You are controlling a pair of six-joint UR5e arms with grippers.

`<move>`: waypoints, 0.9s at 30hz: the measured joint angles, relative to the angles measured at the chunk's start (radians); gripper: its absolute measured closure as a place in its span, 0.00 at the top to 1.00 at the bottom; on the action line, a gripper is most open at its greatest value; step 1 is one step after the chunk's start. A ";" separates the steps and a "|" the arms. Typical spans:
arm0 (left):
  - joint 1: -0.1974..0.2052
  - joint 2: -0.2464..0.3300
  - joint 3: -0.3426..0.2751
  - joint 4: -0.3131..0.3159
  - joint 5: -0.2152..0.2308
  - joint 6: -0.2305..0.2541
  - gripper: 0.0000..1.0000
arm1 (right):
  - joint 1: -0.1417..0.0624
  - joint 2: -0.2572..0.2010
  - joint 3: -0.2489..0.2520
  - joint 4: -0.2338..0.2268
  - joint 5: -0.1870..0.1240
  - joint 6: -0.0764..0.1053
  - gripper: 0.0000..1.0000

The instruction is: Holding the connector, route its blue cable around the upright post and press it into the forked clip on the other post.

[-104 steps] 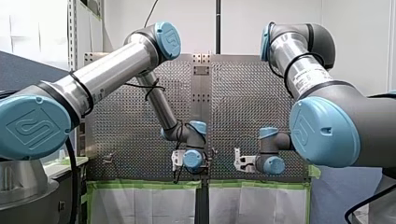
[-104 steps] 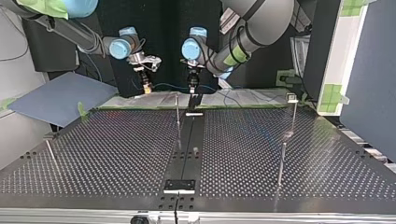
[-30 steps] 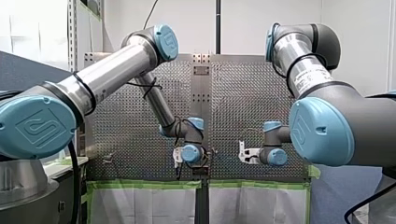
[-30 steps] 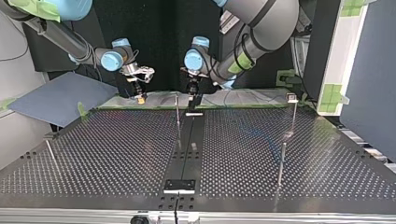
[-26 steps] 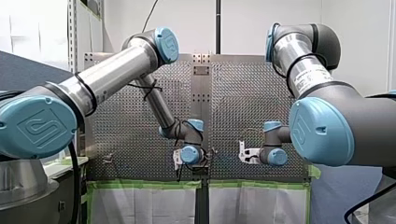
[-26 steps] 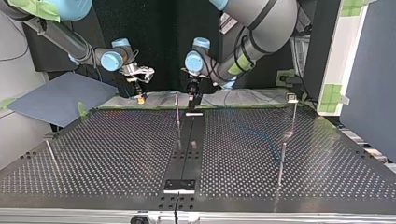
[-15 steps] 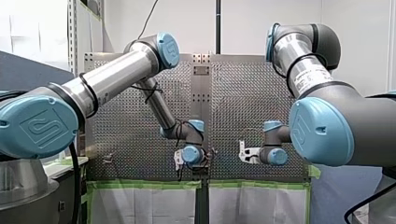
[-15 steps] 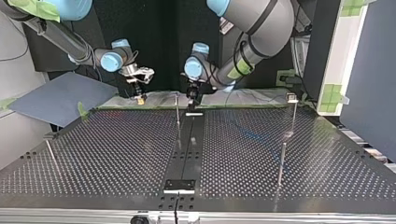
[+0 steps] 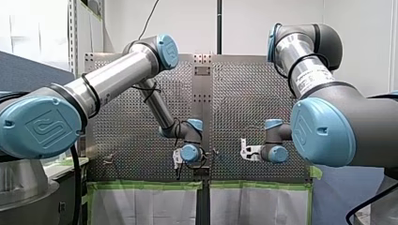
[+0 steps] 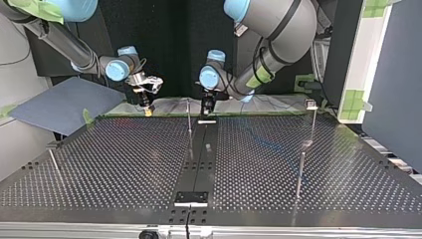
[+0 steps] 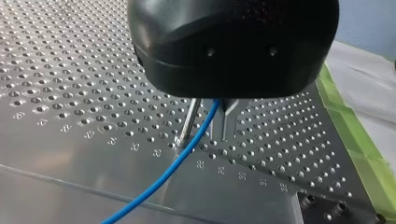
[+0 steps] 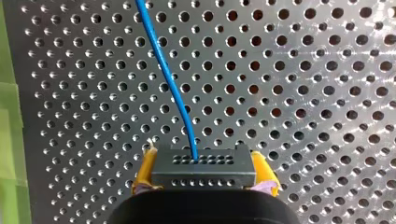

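Grips the connector in the right tool, yellow pads either side; trails the blue cable away over the worktop. Cannot tell the grip of the left tool.

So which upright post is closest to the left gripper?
The thin post beside the dark middle strip, next to my left gripper in the top view. The clip-topped post and the lower one stand toward that view's right; a fourth at its left.

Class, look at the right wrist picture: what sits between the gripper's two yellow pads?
The dark connector, clamped between the yellow pads of my right gripper; the blue cable leaves its front face. The right wrist view shows this.
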 joint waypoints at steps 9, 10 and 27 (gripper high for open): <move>0.011 0.000 0.017 -0.018 0.021 0.001 0.01 | -0.009 0.000 -0.018 -0.013 0.004 0.004 0.00; 0.012 0.000 0.018 -0.019 0.022 0.001 0.01 | -0.010 0.000 -0.019 -0.017 0.006 0.006 0.00; 0.045 0.000 0.041 -0.067 0.048 0.013 0.15 | -0.026 0.000 -0.045 -0.046 0.047 0.021 0.00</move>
